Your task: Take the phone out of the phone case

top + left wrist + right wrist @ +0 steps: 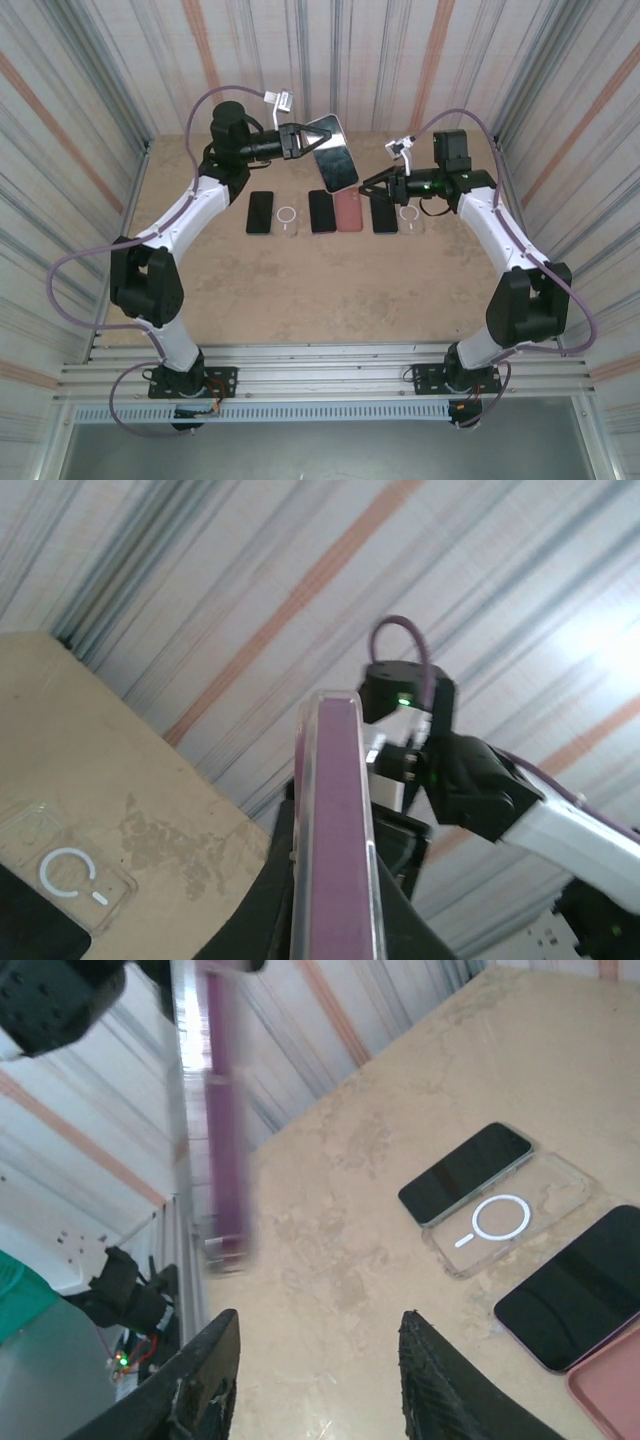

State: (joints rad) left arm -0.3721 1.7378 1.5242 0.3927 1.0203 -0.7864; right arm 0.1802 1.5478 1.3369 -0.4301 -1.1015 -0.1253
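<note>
My left gripper [304, 141] is raised above the back of the table and shut on the purple phone in its clear case [336, 152]. In the left wrist view that cased phone [333, 820] stands edge-on between the dark fingers [262, 900]. My right gripper [373, 185] hovers just right of it, open, holding nothing. In the right wrist view the cased phone [222, 1140] hangs blurred at upper left, ahead of and apart from the spread fingertips [205, 1380].
On the table lies a row: a black phone [260, 211], a clear ring-marked case [287, 217], a black phone [321, 211], a pink case [348, 213], another black phone [385, 214] and a clear case [410, 215]. Corrugated walls surround the table.
</note>
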